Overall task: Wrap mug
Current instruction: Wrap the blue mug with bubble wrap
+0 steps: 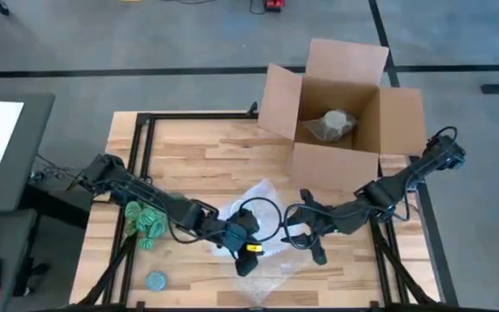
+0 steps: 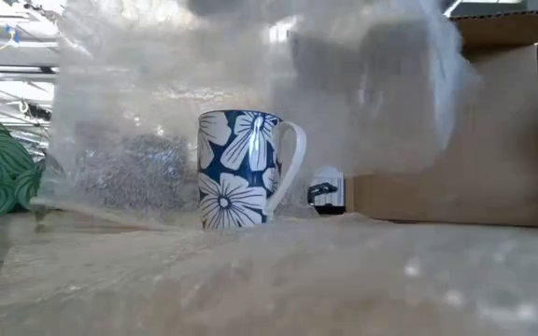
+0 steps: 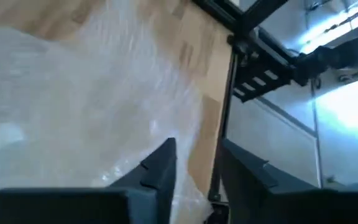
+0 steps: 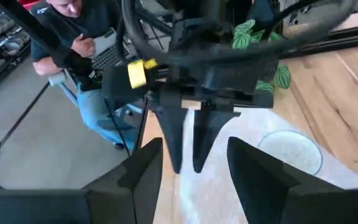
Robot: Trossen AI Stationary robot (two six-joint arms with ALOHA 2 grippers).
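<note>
I see the mug [image 2: 246,168], blue with white flowers, standing upright on the wrap [image 1: 262,198] at the table's [image 1: 189,147] near middle. In the low view, part of the sheet rises behind it. The left gripper [image 1: 248,250] points down at the wrap, its fingers [image 4: 174,140] nearly closed; whether they pinch the sheet I cannot tell. The right gripper [image 1: 307,236] is just beside it, partly open and empty. The box [image 1: 336,121] stands open at the far edge.
</note>
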